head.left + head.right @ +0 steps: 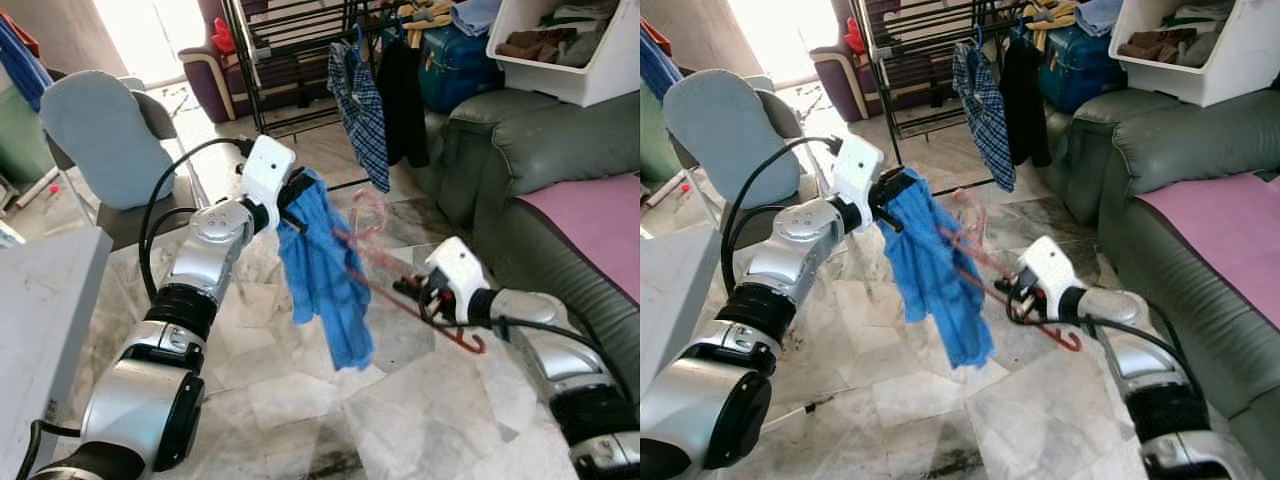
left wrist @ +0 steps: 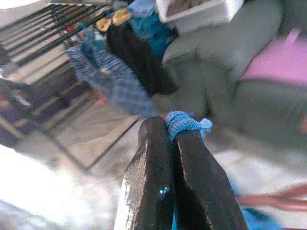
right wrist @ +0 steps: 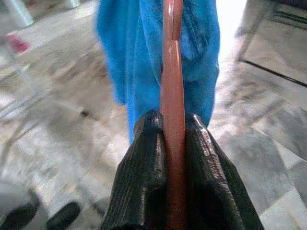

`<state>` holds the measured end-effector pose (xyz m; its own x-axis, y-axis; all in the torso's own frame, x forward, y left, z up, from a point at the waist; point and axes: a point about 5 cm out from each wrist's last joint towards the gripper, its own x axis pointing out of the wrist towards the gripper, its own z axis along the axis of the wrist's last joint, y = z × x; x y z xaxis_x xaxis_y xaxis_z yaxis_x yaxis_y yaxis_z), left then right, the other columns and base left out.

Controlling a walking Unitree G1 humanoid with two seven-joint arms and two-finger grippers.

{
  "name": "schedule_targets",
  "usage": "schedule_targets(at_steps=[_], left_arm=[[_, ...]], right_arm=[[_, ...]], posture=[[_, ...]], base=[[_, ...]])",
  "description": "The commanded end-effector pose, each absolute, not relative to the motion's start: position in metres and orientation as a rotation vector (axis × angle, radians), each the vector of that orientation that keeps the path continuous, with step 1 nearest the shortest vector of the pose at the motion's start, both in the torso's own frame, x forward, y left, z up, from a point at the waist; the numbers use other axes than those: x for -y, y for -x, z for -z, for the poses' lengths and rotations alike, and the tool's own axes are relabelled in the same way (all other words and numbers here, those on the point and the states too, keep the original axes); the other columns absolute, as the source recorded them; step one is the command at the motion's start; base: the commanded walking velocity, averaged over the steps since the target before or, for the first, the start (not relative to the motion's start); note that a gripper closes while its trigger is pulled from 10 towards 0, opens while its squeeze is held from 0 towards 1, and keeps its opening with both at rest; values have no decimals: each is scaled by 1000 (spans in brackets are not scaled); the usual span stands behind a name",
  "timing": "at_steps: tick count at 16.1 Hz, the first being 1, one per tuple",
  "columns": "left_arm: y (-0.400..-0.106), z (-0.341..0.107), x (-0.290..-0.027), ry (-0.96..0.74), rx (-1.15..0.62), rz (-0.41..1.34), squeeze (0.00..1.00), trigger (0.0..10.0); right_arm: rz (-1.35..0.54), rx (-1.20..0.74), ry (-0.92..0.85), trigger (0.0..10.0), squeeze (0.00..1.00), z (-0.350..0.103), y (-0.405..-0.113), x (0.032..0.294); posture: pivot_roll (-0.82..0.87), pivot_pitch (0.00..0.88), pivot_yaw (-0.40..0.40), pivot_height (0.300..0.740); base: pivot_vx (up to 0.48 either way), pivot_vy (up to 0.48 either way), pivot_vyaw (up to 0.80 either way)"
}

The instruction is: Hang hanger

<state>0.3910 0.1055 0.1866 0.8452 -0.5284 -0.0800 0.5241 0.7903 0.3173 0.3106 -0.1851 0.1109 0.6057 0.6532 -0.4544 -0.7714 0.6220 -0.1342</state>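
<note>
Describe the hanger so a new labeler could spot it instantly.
Start at the green sofa on the robot's right, then look to the marble floor in front of it. There the right gripper is shut on a thin red hanger, which runs up into the blue cloth hanging from the left gripper. It is the one red, wiry thing between the arms.

left gripper [image 1: 292, 203] raised, pinching top of blue cloth [image 1: 322, 275] | cloth hangs over marble floor [image 1: 290, 400] | right gripper [image 1: 425, 295] clamps red hanger [image 1: 420, 300] | drying rack [image 1: 300, 50] behind, checked shirt [image 1: 362, 110] hanging
</note>
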Motion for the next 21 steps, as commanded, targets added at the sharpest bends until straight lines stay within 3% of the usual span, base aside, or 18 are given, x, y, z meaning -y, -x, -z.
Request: schedule_targets(at_steps=[1,4,8,10,14,16,19,20,21], left_arm=[[-393,-188,-118,-412,24,517,0,10000],[-389,-191,-111,-357,53,592,0,10000],[-386,-197,-108,-213,61,608,0,10000],[-392,-187,-127,-283,11,495,0,10000],[-388,-166,-138,-353,-58,457,0,10000],[-382,-148,-131,-377,-106,488,0,10000],[-369,-140,-102,-260,-127,661,0,10000],[-355,-131,-83,-225,-145,800,0,10000],[-349,-125,-78,-223,-167,835,0,10000]], right_arm=[[-915,-398,355,10000,0,-112,-305,182],[-827,-445,389,10000,0,-106,-311,192],[-524,-472,203,10000,0,-93,-330,197],[-456,-430,144,10000,0,-101,-337,203],[-311,-377,28,10000,0,-116,-351,217],[-296,-333,-83,10000,0,-127,-356,215],[-195,-268,-244,10000,0,-139,-365,222],[-76,-180,-459,10000,0,-154,-375,230],[-46,-157,-526,10000,0,-158,-378,230]], posture=[[-147,0,149,736],[-153,0,149,736],[-145,0,141,736],[-143,0,138,736],[-156,0,131,736],[-163,0,129,736],[-165,0,122,736],[-165,0,120,736],[-166,0,119,736]], base=[[0,0,0],[0,0,0],[0,0,0],[0,0,0],[0,0,0],[0,0,0],[0,0,0],[0,0,0],[0,0,0]])
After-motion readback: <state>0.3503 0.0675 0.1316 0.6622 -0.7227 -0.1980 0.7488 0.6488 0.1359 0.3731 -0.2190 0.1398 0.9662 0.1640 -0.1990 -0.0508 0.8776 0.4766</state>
